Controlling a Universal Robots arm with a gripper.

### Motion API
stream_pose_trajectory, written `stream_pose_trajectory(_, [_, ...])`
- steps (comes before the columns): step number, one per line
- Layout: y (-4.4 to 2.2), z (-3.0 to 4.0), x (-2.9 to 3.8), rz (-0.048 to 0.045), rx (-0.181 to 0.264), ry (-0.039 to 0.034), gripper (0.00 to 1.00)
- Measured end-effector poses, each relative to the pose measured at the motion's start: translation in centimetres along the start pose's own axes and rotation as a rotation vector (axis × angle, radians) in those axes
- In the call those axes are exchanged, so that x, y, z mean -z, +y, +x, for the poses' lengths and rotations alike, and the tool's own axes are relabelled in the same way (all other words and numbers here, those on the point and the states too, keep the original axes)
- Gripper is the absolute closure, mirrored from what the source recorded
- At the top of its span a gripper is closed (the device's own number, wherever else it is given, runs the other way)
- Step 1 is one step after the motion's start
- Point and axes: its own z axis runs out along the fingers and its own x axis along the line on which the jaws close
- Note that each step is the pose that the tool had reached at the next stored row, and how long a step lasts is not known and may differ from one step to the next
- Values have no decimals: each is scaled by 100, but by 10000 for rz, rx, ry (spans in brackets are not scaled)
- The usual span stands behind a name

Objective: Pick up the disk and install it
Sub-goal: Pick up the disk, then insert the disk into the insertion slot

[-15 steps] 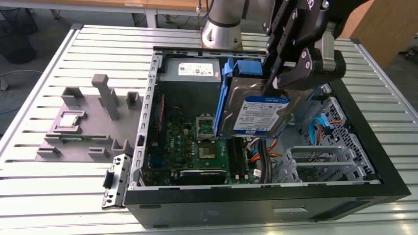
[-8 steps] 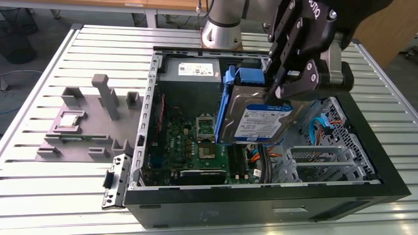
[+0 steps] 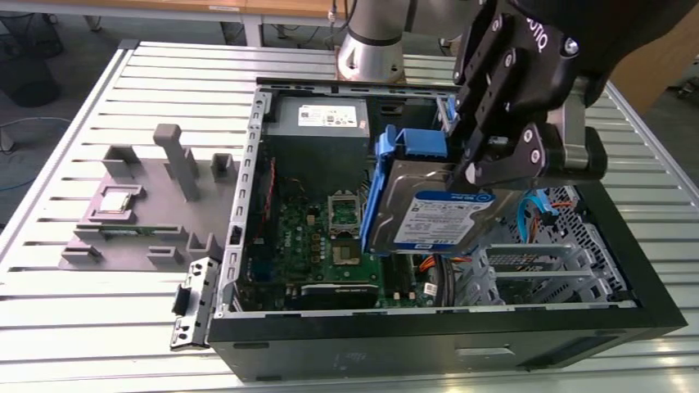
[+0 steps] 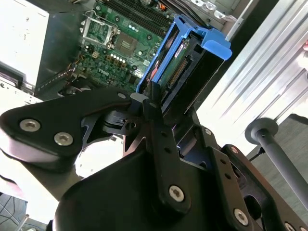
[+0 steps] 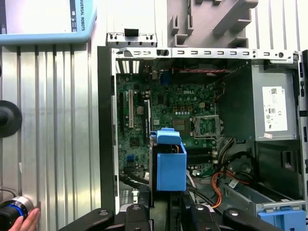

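Ribbed aluminium table (image 3: 65, 327) bearing an open black computer case (image 3: 437, 344) that lies on its side. You see the gripper (image 3: 480, 168) above the case opening, its fingers clamped on the upper part of the disk (image 3: 431, 209). The disk stands upright and slightly tilted, its white and dark blue label facing the near side of the exterior view and its blue plastic carrier wrapping its edges. It sits over the green circuit board (image 3: 317, 237), just beside the metal cage (image 3: 546, 270) on the exterior view's right; you cannot tell whether its lower edge touches anything. The grey power-supply box (image 3: 317, 119) occupies the far end of the case. In both wrist views the disk (image 4: 187, 62) (image 5: 171, 163) projects from the gripper (image 4: 161, 103) (image 5: 168, 214) with the circuit board (image 4: 120, 43) (image 5: 168, 115) beyond it. A grey fixture (image 3: 153, 213) stands on the table on the exterior view's left, apart from the case.
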Motion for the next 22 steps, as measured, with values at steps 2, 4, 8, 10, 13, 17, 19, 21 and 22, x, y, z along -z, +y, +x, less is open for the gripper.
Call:
stream_pose_trajectory(2, [-10,11,2,0,-5,1,65])
stream_pose_trajectory(4, [-47,11,3,0,-6,-1,65])
stream_pose_trajectory(8, [-170,8,9,-2,-7,1,65])
stream_pose_trajectory(10, [-248,6,12,-5,-7,0,65])
stream_pose_trajectory(13, [-365,2,18,-8,-8,1,65])
stream_pose_trajectory(17, [-533,-6,24,-15,-8,1,65])
stream_pose_trajectory(19, [-609,-9,26,-16,-8,0,65])
stream_pose_trajectory(21, [-693,-13,30,-18,-9,1,65])
stream_pose_trajectory(22, [-740,-15,31,-17,-8,1,65])
